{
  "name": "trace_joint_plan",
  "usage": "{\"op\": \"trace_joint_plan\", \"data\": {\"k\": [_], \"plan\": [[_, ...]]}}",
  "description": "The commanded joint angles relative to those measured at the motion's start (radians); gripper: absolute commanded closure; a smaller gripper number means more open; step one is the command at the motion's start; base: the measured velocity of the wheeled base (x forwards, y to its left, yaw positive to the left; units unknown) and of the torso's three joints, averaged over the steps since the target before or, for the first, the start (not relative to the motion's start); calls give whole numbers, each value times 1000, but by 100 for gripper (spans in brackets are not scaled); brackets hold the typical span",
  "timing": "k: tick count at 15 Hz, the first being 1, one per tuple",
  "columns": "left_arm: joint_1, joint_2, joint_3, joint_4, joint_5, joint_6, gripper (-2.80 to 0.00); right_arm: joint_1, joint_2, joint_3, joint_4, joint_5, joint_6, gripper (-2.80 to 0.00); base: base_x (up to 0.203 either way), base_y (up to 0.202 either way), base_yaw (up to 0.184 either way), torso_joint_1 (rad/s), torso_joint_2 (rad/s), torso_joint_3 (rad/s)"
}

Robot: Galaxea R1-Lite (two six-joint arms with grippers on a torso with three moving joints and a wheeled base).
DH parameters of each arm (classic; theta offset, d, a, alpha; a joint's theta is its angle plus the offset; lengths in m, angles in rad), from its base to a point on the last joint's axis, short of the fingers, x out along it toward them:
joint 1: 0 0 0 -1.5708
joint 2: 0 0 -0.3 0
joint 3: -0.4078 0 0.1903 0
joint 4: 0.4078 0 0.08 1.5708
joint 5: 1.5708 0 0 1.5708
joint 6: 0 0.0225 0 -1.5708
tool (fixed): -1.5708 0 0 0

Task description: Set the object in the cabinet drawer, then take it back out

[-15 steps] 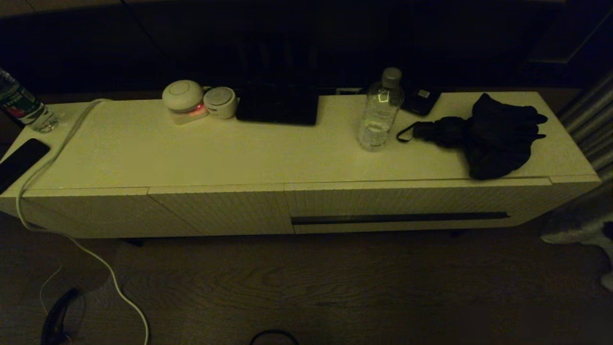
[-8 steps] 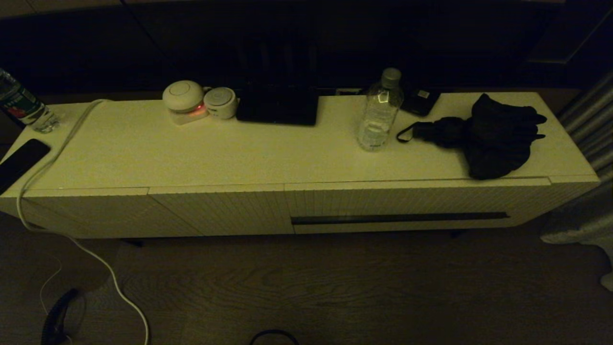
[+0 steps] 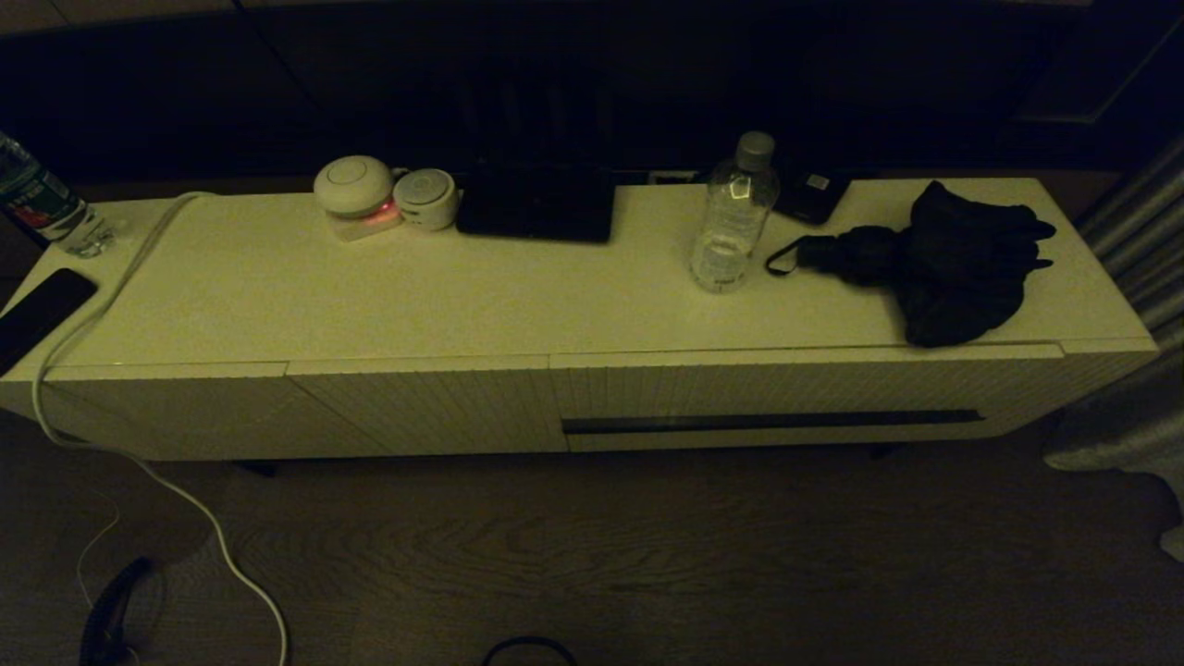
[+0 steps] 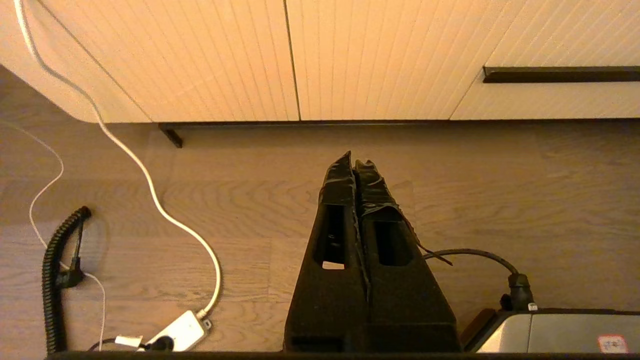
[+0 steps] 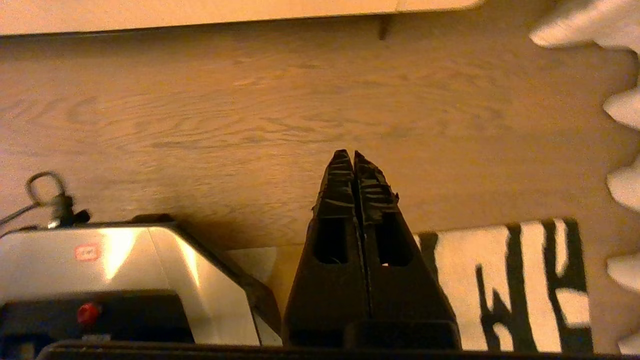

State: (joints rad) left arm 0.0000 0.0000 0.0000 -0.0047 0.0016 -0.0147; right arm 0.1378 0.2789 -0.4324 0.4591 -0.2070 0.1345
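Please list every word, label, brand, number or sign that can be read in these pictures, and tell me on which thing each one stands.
No text can be read anywhere.
Clear water bottle: pale label, print too small.
Bottle at the cabinet's left end: green and red label, blurred.
Dark device behind the clear bottle: small pale sticker, unreadable.
Robot base: red sticker, unreadable; another sticker, also blurred.

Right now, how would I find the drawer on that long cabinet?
Look at the long cream cabinet with bottles and a dark bundle on top. Its front is split into ribbed panels; go to the wide one on the right, below the clear bottle. That drawer alone has a long dark handle strip along its lower edge.
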Motion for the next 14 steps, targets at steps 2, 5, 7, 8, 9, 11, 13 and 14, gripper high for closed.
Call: {"op": "trace_joint_plan", "data": {"k": [2, 5, 7, 8, 9, 11, 13, 14], "plan": [[0, -2, 0, 0, 0, -1, 0, -101, -25, 42, 2, 90, -31, 0, 0, 0, 0, 0, 0, 0], [0, -2, 0, 0, 0, -1, 0, -171, -90, 93, 8, 250, -146, 0, 0, 0, 0, 0, 0, 0], [0, -2, 2, 0, 0, -1, 0, -153, -205, 152, 6, 259, -188, 0, 0, 0, 0, 0, 0, 0], [0, -2, 2, 0, 0, -1, 0, -148, -247, 167, 5, 263, -200, 0, 0, 0, 0, 0, 0, 0], [0, -2, 1, -1, 0, -1, 0, -144, -276, 181, 4, 264, -206, 0, 0, 0, 0, 0, 0, 0], [0, -2, 1, 0, 0, -1, 0, -141, -280, 249, -26, 255, -203, 0, 0, 0, 0, 0, 0, 0], [0, -2, 1, -1, 0, -1, 0, -141, -280, 310, -206, 240, -188, 0, 0, 0, 0, 0, 0, 0], [0, -2, 0, 0, 0, -1, 0, -141, -280, 338, -273, 236, -186, 0, 0, 0, 0, 0, 0, 0]]}}
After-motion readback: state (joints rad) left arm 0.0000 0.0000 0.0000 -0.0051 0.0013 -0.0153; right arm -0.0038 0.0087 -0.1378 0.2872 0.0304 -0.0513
